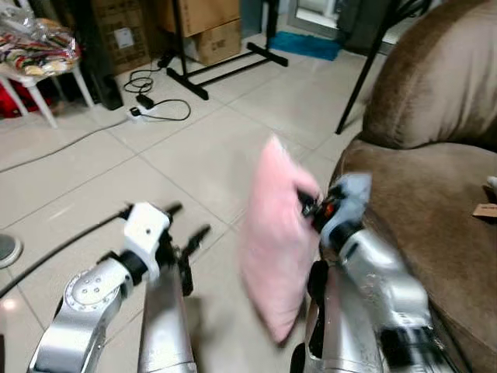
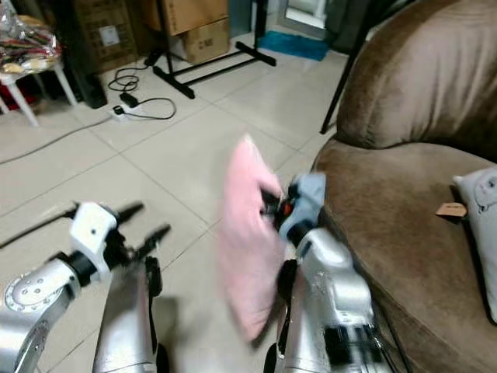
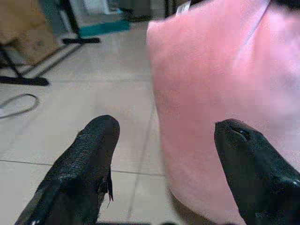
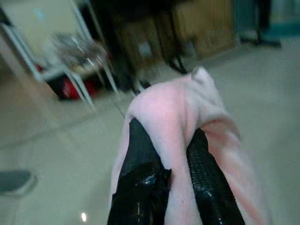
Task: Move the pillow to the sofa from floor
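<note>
A pink pillow hangs upright above the tiled floor, just left of the brown sofa. My right gripper is shut on the pillow's right edge; in the right wrist view its two black fingers pinch a fold of the pillow. My left gripper is open a little to the left of the pillow, apart from it. In the left wrist view the pillow hangs just beyond the spread fingertips. The image is blurred by motion.
A light cushion and a small tag lie on the sofa seat. Black stand legs, a power strip with cables, cardboard boxes and a white table stand further back on the floor.
</note>
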Available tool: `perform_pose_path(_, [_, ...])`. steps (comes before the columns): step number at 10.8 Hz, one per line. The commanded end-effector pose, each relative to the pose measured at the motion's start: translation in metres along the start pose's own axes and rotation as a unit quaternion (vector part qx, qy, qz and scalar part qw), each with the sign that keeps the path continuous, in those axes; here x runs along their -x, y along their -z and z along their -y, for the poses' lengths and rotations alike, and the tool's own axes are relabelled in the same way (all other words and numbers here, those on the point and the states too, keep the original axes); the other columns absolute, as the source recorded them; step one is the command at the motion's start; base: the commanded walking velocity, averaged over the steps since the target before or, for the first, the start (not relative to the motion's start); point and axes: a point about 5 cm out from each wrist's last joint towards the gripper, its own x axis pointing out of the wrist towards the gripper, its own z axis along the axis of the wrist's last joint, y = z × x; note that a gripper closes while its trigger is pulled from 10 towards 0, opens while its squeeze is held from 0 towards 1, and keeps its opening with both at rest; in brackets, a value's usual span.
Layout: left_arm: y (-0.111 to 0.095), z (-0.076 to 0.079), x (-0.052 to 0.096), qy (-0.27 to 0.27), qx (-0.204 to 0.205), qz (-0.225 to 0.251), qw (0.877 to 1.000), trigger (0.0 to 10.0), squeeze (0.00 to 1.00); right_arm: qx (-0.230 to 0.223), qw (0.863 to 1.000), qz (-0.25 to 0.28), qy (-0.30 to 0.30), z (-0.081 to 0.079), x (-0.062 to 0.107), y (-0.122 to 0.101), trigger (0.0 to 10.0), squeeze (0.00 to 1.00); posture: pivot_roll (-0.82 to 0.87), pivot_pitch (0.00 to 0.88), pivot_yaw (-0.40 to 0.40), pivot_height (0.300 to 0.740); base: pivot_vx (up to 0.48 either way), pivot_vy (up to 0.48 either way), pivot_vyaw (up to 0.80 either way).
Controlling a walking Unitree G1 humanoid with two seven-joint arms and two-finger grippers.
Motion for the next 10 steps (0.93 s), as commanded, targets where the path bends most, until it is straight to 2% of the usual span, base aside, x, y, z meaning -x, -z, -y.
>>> perform_pose_path(1, [-0.009, -0.002, 0.0, -0.023, -0.021, 0.019, 0.999, 10.0, 0.0, 0.002, 0.998, 0.046, -0.033, -0.016, 0.002, -0.022, 10.0, 0.0, 0.04, 0.0, -0.009, 0.401, 0.0, 0.0, 0.0])
perform_pose_path(2, [-0.021, -0.002, -0.004, -0.045, -0.029, 0.047, 0.997, 10.0, 0.0, -0.017, 0.998, 0.061, -0.019, -0.022, 0.005, -0.035, 10.0, 0.0, 0.04, 0.0, -0.01, 0.406, 0.0, 0.0, 0.0])
perform_pose_path(3, [-0.026, -0.002, -0.009, -0.062, -0.031, 0.064, 0.996, 10.0, 0.0, -0.013, 0.997, 0.076, -0.007, -0.024, 0.006, -0.042, 10.0, 0.0, 0.03, 0.0, -0.01, 0.421, 0.0, 0.0, 0.0])
perform_pose_path(4, [-0.026, -0.003, -0.012, -0.077, -0.034, 0.066, 0.994, 10.0, 0.0, -0.003, 0.997, 0.079, 0.006, -0.025, 0.007, -0.043, 10.0, 0.0, 0.03, 0.0, -0.006, 0.436, 0.0, 0.0, 0.0])
perform_pose_path(7, [-0.026, 0.001, -0.017, -0.073, -0.032, 0.067, 0.995, 10.0, 0.0, -0.001, 0.997, 0.069, 0.025, -0.026, 0.01, -0.047, 10.0, 0.0, 0.02, 0.0, -0.004, 0.481, 0.0, 0.0, 0.0])
perform_pose_path(8, [-0.025, 0.001, -0.017, -0.076, -0.032, 0.067, 0.994, 10.0, 0.0, -0.014, 0.997, 0.077, 0.004, -0.031, 0.011, -0.047, 0.0, 0.0, 0.02, 0.0, -0.003, 0.496, 0.0, 0.0, 0.0])
perform_pose_path(10, [-0.025, 0.0, -0.018, -0.079, -0.033, 0.067, 0.994, 10.0, 0.0, -0.007, 0.997, 0.077, 0.016, -0.03, 0.011, -0.048, 0.0, 0.0, 0.02, 0.0, -0.003, 0.526, 0.0, 0.0, 0.0])
